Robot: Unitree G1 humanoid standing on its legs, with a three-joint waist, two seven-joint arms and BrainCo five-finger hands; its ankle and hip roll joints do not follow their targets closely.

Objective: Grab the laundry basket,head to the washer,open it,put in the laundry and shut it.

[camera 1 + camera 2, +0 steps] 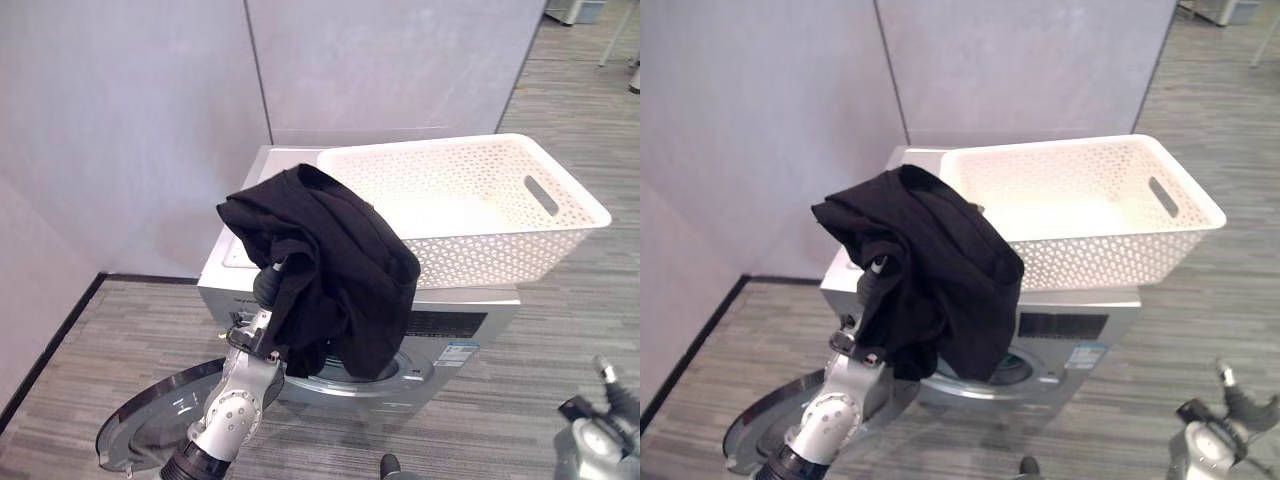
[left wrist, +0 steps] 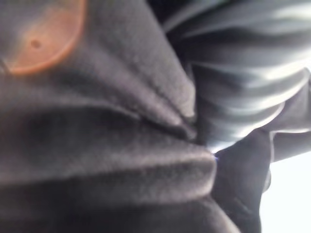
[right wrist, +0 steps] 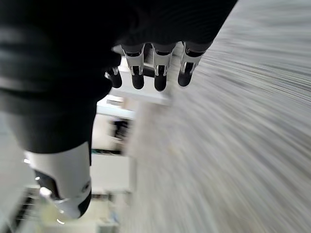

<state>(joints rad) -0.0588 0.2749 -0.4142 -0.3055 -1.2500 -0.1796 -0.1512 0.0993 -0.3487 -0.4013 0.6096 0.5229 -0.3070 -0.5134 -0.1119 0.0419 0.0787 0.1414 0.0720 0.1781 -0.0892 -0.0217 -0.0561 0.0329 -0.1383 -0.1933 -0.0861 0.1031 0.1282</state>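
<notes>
Black crumpled garment [image 1: 325,265] is hanging from the left hand [image 1: 268,285], fingers buried in cloth so their grip cannot be told, above the silver washer's open round port [image 1: 395,368] at five o'clock.

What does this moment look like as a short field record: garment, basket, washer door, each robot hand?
garment: black garment bunched and lifted in front of the washer, above its opening
basket: white laundry basket sitting on top of the washer, no laundry visible inside
washer door: door swung open, lying low at the robot's left
left robot hand: left robot hand raised, wrapped in the garment; fingers hidden by the cloth
right robot hand: right robot hand low at the robot's right, fingers relaxed, holding nothing
</notes>
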